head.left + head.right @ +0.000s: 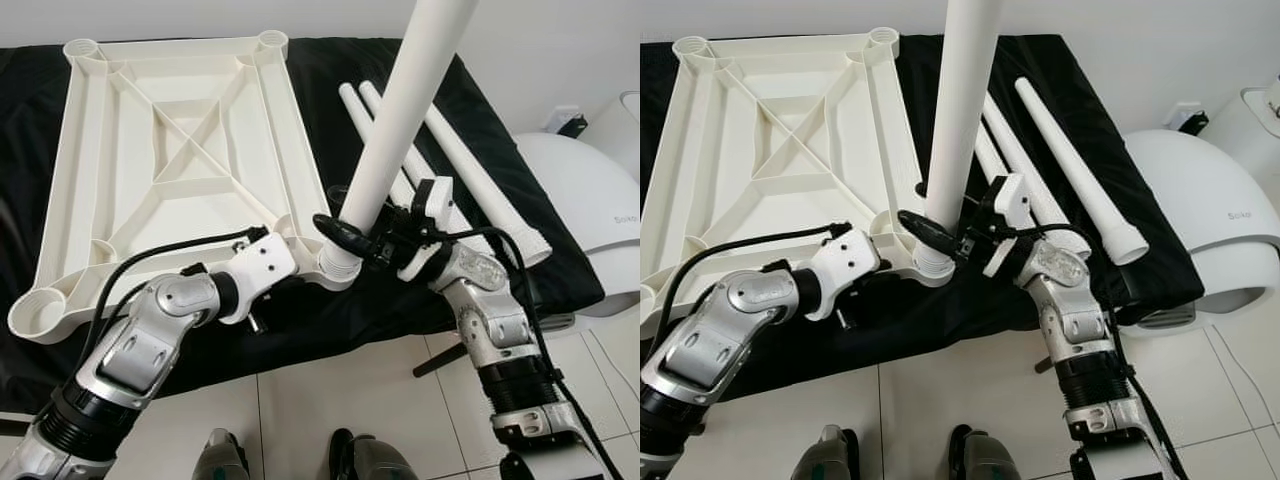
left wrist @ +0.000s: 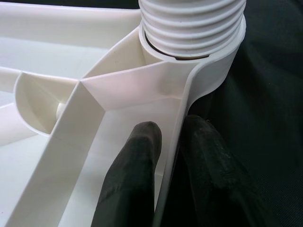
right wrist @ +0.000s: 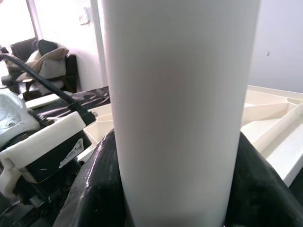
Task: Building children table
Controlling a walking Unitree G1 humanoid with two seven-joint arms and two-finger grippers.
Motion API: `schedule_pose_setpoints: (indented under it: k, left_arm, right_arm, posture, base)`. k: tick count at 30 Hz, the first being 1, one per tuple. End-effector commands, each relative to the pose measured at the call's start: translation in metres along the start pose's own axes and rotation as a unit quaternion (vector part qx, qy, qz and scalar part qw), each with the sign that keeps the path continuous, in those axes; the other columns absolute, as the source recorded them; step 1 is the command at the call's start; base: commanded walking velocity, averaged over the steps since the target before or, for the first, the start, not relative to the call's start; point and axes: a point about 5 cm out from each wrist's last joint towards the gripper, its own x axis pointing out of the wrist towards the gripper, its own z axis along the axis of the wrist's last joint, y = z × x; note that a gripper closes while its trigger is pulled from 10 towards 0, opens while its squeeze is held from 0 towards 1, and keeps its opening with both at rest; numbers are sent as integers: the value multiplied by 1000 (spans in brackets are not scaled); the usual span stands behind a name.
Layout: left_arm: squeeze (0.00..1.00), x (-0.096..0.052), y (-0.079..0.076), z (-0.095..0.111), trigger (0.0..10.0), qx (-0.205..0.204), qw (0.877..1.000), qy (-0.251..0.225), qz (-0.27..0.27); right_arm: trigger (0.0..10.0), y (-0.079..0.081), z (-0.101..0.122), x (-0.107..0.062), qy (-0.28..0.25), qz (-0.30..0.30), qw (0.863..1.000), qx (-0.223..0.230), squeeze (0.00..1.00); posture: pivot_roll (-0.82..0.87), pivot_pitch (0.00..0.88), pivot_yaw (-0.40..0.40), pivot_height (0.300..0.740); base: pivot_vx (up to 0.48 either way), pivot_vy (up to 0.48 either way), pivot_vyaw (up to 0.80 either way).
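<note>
Holding steady: I have both arms on the near right corner of the tabletop, low in the middle of the head views.
Right gripper (image 1: 958, 238): its two black fingers are wrapped round the base of the upright white plastic table leg (image 1: 400, 120), one on each side, so I read it as clamped on the leg. I judge this grip is there to keep the leg vertical and turn it into its socket.
Left gripper (image 2: 165, 151): narrow, its black fingers (image 2: 135, 165) straddle the thin side wall of the upside-down white plastic tabletop (image 1: 160, 150), one inside the rim and one outside against the black cloth. I take this as bracing, so the top does not spin or slide while the leg is worked.
Joint: the leg's ribbed thread (image 2: 189, 23) sits in the round corner socket (image 2: 222, 61), with several ridges above the rim, so to my eye the leg is not fully seated.
Tabletop look: rectangular, ribbed underneath with diagonal braces crossing at the centre, an open round socket at each of the other corners; it fills the upper left of the head views.
Spare legs (image 1: 1070, 170): long, tapered white tubes lying side by side on the black cloth-covered surface (image 1: 330, 70), upper right of centre.
Further out: a white rounded appliance (image 1: 1200, 220) at the right edge, pale tiled floor (image 1: 330, 400) along the bottom.
</note>
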Motion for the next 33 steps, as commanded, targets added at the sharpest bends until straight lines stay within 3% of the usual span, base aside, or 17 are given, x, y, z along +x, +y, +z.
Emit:
schedule_pose_setpoints:
  k: [1, 16, 33]
  left_arm:
    - [0, -4, 0, 27, 10000, 40, 998, -57, 8]
    - [0, -3, 0, 28, 10000, 41, 997, -58, 8]
    - [0, -3, 0, 29, 10000, 40, 997, -59, 11]
  right_arm:
    - [10000, 11, -32, -12, 62, -13, 996, 66, 0]
    - [10000, 13, -30, -12, 59, -23, 996, 60, 0]
    - [10000, 18, -32, -3, 75, 11, 996, 36, 0]
  posture:
    - [99, 240, -61, 740]
    - [94, 239, -59, 740]
    - [99, 236, -66, 740]
  base:
    - [0, 0, 0]
    - [0, 0, 0]
    - [0, 0, 0]
